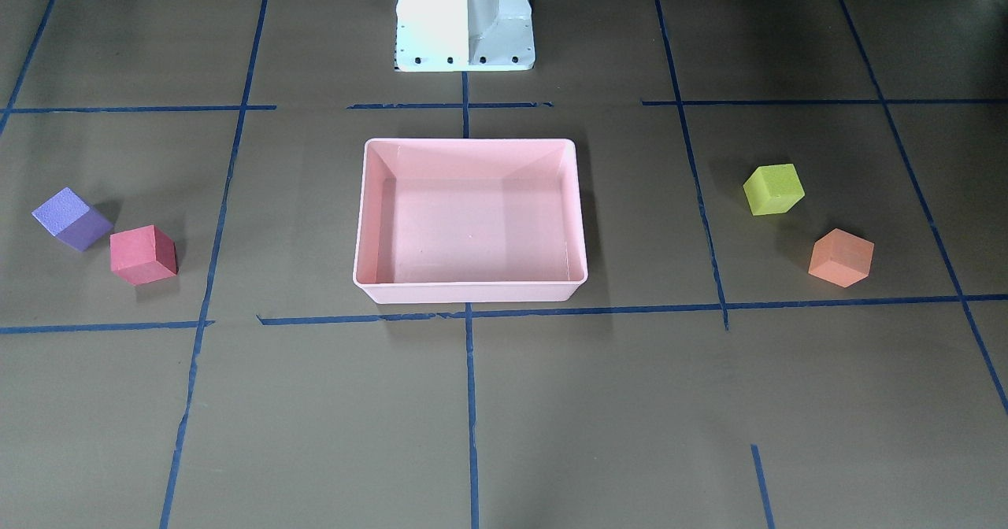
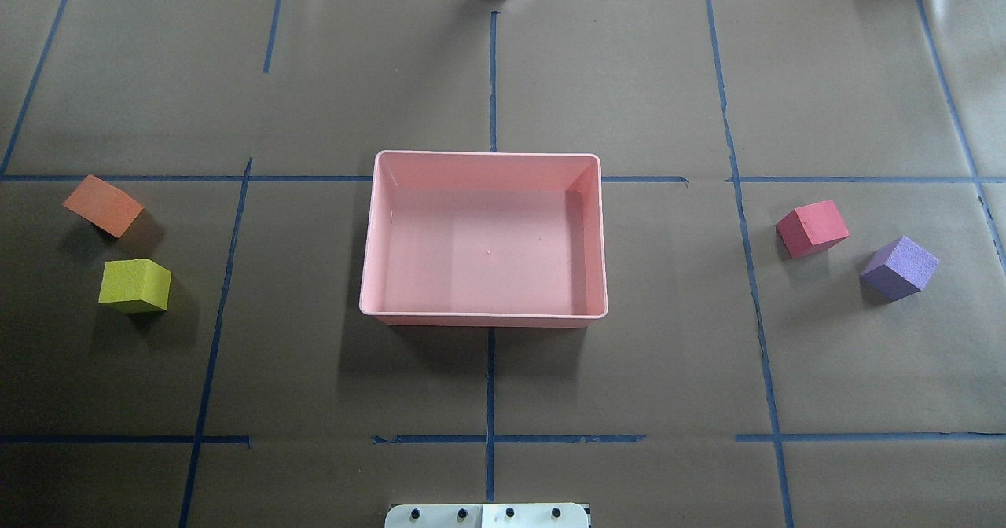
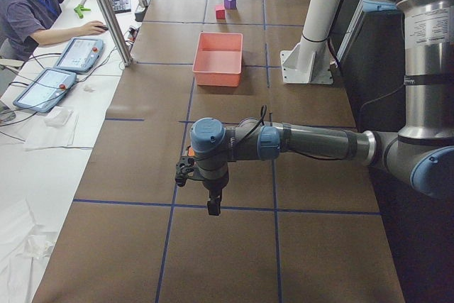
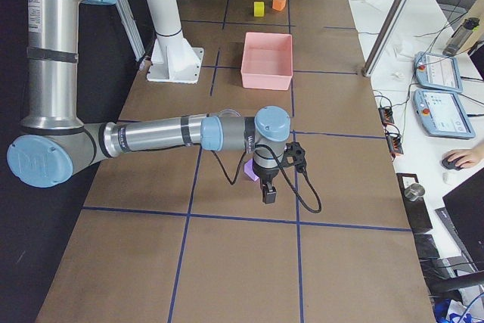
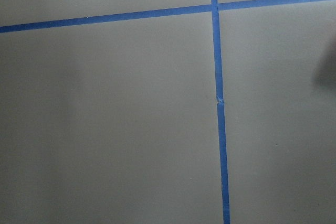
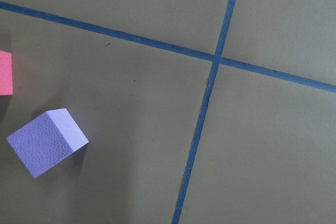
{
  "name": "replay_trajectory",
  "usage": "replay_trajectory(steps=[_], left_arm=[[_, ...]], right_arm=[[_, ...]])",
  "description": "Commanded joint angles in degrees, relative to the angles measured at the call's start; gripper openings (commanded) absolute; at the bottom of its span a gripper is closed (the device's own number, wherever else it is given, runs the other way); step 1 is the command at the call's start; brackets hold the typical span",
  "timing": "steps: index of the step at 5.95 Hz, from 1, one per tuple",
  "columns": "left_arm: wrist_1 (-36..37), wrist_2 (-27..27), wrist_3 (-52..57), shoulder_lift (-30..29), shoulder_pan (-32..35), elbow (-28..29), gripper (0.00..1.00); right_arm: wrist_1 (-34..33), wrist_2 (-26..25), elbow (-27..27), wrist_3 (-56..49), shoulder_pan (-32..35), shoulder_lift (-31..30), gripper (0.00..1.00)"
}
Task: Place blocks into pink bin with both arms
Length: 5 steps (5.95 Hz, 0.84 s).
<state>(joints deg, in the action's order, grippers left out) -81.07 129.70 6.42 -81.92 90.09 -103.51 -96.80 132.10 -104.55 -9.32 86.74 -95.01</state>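
Observation:
The pink bin (image 2: 368, 229) stands empty at the table's middle. The orange block (image 2: 103, 205) and the yellow-green block (image 2: 135, 285) lie on the table at the overhead view's left. The red block (image 2: 813, 229) and the purple block (image 2: 899, 268) lie at its right. The left gripper (image 3: 213, 207) shows only in the exterior left view, hanging above the table past the left-side blocks. The right gripper (image 4: 268, 194) shows only in the exterior right view, above the table beside the purple block (image 4: 250, 169). I cannot tell whether either is open or shut. The right wrist view shows the purple block (image 6: 47, 141).
The white base pedestal (image 1: 465, 17) stands behind the bin. Blue tape lines (image 2: 491, 386) divide the brown table cover. An operator (image 3: 32, 8) sits at a side desk with tablets (image 3: 78, 51). A metal post (image 3: 106, 12) stands at the table's edge.

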Motion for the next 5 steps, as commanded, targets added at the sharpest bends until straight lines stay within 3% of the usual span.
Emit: replay_trajectory(steps=[1, 3, 4, 5], left_arm=[[0.3, 0.0, 0.0, 0.1, -0.3, -0.7, 1.0], [0.3, 0.0, 0.0, 0.1, -0.3, -0.8, 1.0], [0.3, 0.0, 0.0, 0.1, -0.3, -0.8, 1.0], [0.3, 0.0, 0.0, 0.1, -0.3, -0.8, 1.0]], right_arm=[[0.5, 0.0, -0.3, -0.8, -2.5, 3.1, 1.0], [5.1, -1.0, -0.5, -0.5, -13.1, 7.4, 1.0], [7.7, -4.7, -0.1, -0.4, -19.6, 8.9, 1.0], [12.5, -6.6, 3.5, -0.9, -22.1, 8.7, 1.0]])
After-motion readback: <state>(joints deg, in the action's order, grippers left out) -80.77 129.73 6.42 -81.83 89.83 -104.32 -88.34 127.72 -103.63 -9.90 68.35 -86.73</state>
